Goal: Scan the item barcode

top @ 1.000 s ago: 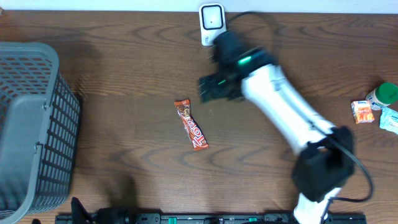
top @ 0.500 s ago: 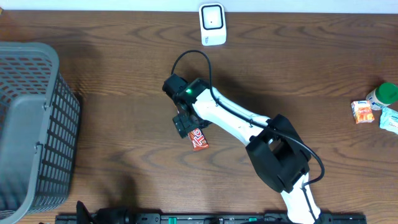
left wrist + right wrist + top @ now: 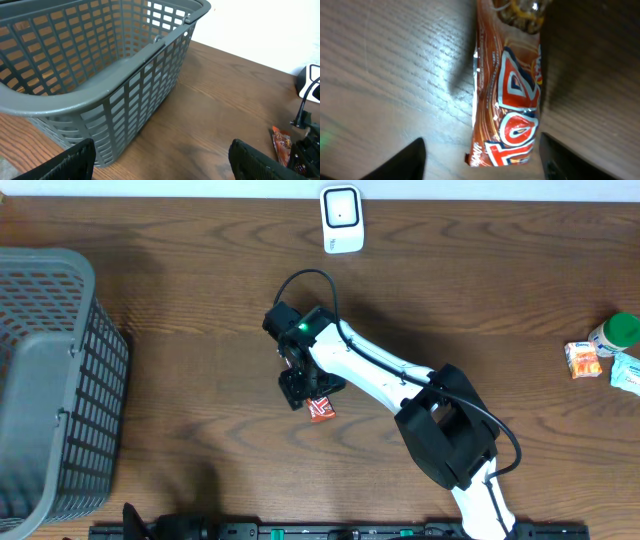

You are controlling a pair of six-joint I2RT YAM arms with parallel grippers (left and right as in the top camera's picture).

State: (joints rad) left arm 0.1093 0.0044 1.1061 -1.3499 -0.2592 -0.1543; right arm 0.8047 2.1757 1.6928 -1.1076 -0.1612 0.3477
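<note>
Overhead: candy bar (image 3: 321,410) apparently beneath right end effector (image 3: 303,391).

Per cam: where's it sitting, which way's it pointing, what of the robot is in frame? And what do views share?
Overhead: fixed above table, looking straight down; shows right arm, scanner, basket, candy bar.
Left wrist: low, faces basket side-on; left gripper's fingers in bottom corners.
Right wrist: close above candy bar, facing down; right gripper's fingers flank it.
Shared: candy bar appears in all three.
</note>
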